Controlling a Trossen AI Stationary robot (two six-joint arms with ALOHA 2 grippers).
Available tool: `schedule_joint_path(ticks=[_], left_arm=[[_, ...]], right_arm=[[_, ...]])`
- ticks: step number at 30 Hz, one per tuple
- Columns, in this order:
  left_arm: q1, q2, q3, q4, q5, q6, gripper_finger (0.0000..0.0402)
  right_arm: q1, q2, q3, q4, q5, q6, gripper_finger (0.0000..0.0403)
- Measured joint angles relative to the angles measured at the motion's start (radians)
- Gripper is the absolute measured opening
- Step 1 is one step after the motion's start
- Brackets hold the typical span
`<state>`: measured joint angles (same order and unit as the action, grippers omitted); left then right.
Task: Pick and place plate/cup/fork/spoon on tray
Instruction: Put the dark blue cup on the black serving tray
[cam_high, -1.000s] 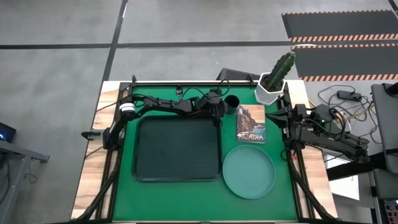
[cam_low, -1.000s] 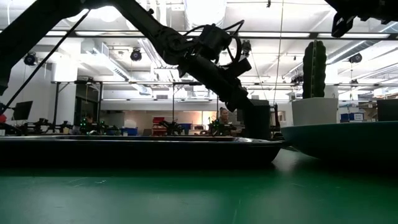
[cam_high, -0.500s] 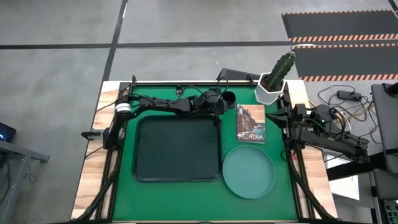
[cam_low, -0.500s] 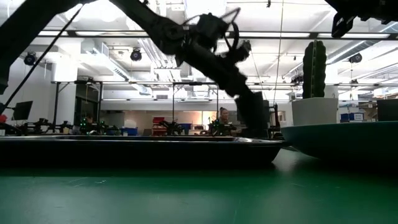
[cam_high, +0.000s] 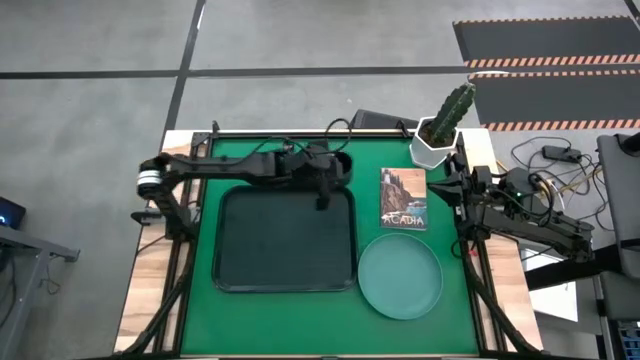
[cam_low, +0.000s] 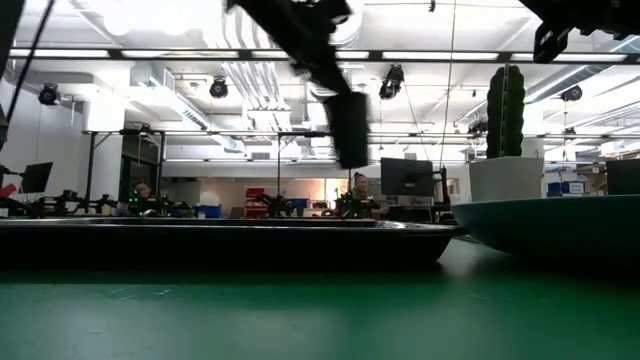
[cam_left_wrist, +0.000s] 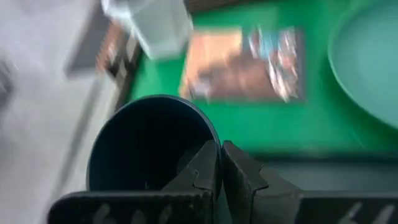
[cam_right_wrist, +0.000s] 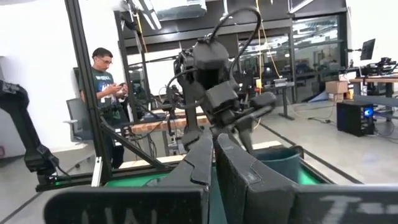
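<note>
Green matting covered the table (cam_high: 290, 310), with a grey floor around it in the high view and a bright workshop behind it in the low view. Nearest, right of centre, lay the plate (cam_high: 400, 276), flat on the mat, just right of the tray (cam_high: 285, 240) and apart from it. Tray sat left of centre on the mat, nothing lying in it. Booklet (cam_high: 403, 198) lay flat just beyond the plate, right of the tray's far right corner. Left gripper (cam_high: 322, 183) hung over the tray's far right edge, fingers pinched on the wall of the cup (cam_high: 338, 166), one finger inside and one outside per the left wrist view (cam_left_wrist: 149, 149). Cup was lifted clear above the tray rim in the low view (cam_low: 350, 128), mouth tilted sideways. Right gripper (cam_high: 452, 180) waited at the right edge of the table beside the booklet, fingers closed together with nothing between them in the right wrist view. Cactus in a white pot (cam_high: 437, 140) stood at the far right corner. Fork and spoon could not be made out. Person (cam_right_wrist: 107, 106) stood in the room beyond the table.
</note>
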<state>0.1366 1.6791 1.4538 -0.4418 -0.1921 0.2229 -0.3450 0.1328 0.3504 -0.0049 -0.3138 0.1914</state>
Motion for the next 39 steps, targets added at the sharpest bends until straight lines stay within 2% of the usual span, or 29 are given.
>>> schedule_joint_path(ticks=[4,7,13,18,25,28,39], left_arm=[[-0.015,-0.094,-0.043,-0.267,-0.012,-0.191,0.0000],[-0.024,-0.171,-0.139,-0.385,-0.069,-0.333,0.0000],[-0.035,-0.353,-0.399,-0.411,-0.097,-0.562,0.0000],[-0.034,-0.484,-0.542,-0.404,-0.103,-0.700,0.0000],[-0.034,-0.573,-0.628,-0.404,-0.115,-0.742,0.0000],[-0.034,-0.581,-0.649,-0.407,-0.158,-0.741,0.0000],[-0.035,-0.575,-0.669,-0.442,-0.159,-0.742,0.0000]], right_arm=[[0.000,0.001,0.000,0.001,0.000,0.009,0.0009],[0.000,0.001,0.000,0.000,0.000,0.008,0.0009],[0.000,0.001,0.000,0.000,0.000,0.008,0.0009],[0.000,0.001,0.000,0.001,0.000,0.002,0.0009],[0.000,0.001,0.000,0.001,0.000,-0.016,0.0009],[0.000,0.001,0.000,0.001,0.000,-0.016,0.0009],[0.000,0.001,0.000,-0.014,0.000,-0.016,0.0009]])
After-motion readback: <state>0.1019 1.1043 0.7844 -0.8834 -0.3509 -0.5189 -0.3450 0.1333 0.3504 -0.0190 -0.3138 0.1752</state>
